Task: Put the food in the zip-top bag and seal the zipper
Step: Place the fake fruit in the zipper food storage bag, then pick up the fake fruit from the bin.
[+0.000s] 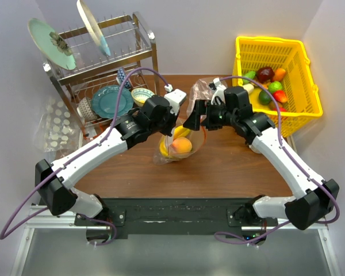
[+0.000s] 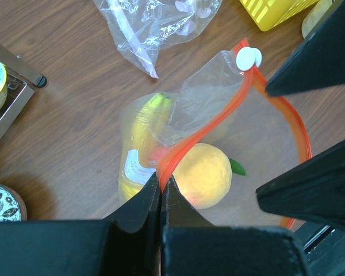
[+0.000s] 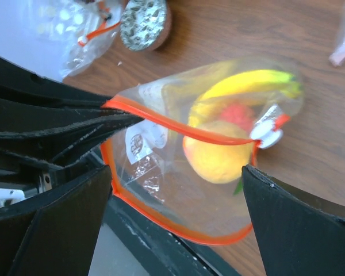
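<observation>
Plastic blurs the food inside the zip-top bag, so I see only parts of it. My left gripper covers the bottom of the bag in my left wrist view. The banana and the peach show well. A red piece peeks out behind the peach, and I cannot tell what it is. A white sticker sits by the banana's end, but its marks are too fuzzy to read. My left gripper is pinched tight on the zipper. My right gripper is spread wide and holds nothing. The bag's gaping mouth sits between its fingers. The bag is in the middle of the table, between my two arms.
</observation>
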`<state>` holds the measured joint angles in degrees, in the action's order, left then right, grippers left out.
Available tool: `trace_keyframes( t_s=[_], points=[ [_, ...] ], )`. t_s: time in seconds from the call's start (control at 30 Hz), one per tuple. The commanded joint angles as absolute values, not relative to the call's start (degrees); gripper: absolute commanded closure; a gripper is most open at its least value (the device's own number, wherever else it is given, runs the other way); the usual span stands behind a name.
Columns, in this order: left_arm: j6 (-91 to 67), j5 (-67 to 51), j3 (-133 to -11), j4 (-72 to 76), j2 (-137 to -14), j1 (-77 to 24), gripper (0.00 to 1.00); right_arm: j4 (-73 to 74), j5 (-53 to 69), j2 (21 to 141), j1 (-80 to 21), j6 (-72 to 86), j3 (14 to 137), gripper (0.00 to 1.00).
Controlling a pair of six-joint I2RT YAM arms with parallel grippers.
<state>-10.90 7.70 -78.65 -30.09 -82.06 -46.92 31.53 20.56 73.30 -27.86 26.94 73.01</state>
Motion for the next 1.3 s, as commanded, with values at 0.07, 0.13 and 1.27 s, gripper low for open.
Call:
trace_keyframes(
  t_s=[0.07,0.13,1.27],
  points=[
    [-10.4,8.6,-77.3,-26.5,-79.4,-46.8,1.00,41.0,9.0,74.4,-28.0,24.7,80.8,0.01],
    [-10.4,8.7,-76.9,-26.4,-79.4,-46.8,1.00,40.5,9.6,74.2,-27.9,24.8,80.7,0.01],
    [-9.0,11.0,-68.1,-22.2,-76.0,-46.8,1.00,48.8,-19.4,82.3,-5.8,13.1,102.2,0.01]
  ],
)
